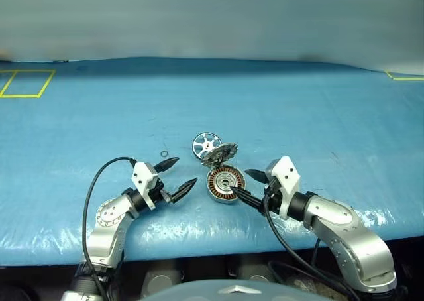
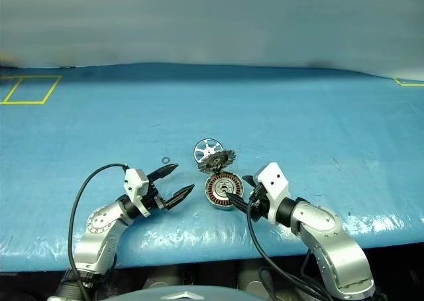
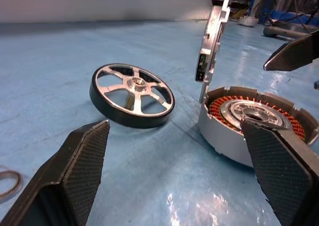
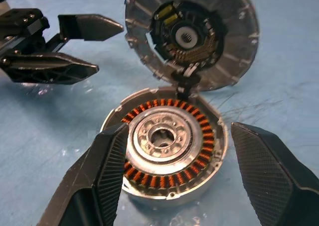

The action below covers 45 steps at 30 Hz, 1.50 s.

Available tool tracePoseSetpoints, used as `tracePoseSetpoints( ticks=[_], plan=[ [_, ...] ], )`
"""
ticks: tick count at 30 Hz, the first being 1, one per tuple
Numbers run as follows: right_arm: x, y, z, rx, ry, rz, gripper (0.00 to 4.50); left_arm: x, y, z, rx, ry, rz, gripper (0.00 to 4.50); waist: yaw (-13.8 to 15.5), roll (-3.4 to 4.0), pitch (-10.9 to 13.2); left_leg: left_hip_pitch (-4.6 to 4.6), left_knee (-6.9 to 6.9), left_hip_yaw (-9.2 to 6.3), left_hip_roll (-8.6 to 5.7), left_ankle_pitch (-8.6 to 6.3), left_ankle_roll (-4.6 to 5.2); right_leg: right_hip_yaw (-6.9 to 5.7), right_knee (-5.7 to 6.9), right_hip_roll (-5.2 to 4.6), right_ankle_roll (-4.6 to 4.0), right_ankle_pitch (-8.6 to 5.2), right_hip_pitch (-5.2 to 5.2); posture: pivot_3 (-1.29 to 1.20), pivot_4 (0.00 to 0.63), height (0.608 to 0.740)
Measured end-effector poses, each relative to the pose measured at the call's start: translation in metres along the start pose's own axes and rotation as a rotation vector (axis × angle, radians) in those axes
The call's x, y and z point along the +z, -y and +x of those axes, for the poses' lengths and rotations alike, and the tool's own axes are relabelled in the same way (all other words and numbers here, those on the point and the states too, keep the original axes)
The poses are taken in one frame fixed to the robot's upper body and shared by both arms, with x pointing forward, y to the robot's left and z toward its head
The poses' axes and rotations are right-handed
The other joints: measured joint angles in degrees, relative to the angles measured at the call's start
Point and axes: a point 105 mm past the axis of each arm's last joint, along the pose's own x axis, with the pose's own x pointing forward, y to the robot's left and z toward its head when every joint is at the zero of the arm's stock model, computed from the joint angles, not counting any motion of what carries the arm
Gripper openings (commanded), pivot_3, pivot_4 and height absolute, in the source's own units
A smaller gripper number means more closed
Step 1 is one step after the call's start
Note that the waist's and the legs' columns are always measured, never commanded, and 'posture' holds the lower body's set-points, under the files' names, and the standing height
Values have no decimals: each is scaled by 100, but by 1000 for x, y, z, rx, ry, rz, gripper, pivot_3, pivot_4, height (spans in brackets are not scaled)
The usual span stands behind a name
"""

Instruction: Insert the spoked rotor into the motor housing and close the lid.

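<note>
I see blue sheeting (image 1: 298, 102) over the table, yellow tape (image 1: 26, 83) far behind the motor housing (image 1: 224, 184). Left gripper (image 1: 180, 174) and right gripper (image 1: 246, 185) flank it, both spread, empty.

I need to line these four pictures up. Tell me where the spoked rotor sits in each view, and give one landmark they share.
Left eye view: spoked rotor lies on the blue table just beyond the upright lid.
Right eye view: same spot, behind the lid.
Left wrist view: tilted on the table, beside the motor housing.
Right wrist view: not in it.
Shared landmark: the open motor housing with its copper windings.
</note>
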Motion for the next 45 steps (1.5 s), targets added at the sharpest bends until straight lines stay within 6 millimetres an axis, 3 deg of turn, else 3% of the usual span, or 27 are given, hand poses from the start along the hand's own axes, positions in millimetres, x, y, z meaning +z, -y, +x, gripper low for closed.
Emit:
tracePoseSetpoints(
  ticks=[3,8,18,21,27,33,38,45],
  plan=[
    [-7,7,8,-84,47,27,3420,1,-1,2,13,5,-1,4500,-1,-1,-1,-1,-3,0,1,0,0,2,2,2,-3,-1,-1,0,150,740],
    [-3,-8,19,-55,115,74,3420,-1,-4,1,60,1,-4,4500,-1,-2,-1,-16,-11,3,1,0,-1,25,2,16,-28,12,2,0,150,740],
    [-11,-16,19,-1,71,78,3420,4,-23,-10,166,-11,90,4500,10,-3,-1,-10,-8,2,4,0,-2,22,2,13,-9,-1,1,0,150,740],
    [-8,-16,21,3,80,84,3420,13,-35,-10,196,-10,150,4500,11,-2,-1,-12,-9,2,4,1,-3,23,4,15,-13,1,2,0,150,740],
    [-4,-15,23,15,83,96,3420,23,-78,-14,380,-17,229,4500,13,-6,-3,-13,-9,3,1,1,-2,23,2,18,-27,15,6,0,150,740],
    [-6,-15,22,-4,73,107,3420,8,-86,-16,404,-83,186,4500,10,-6,-2,-14,-9,9,1,0,-1,26,2,18,-22,18,6,0,150,740],
    [-10,-14,20,-22,56,109,3420,11,-88,-3,340,-115,146,4500,20,-8,-2,-9,-6,10,2,3,-4,28,4,19,1,6,10,0,150,740],
    [-12,-11,19,-49,47,109,3420,-18,-81,-6,312,-242,109,4500,-2,-9,-2,-8,-10,13,5,3,-4,32,4,24,-18,17,6,0,150,740]
  ],
)
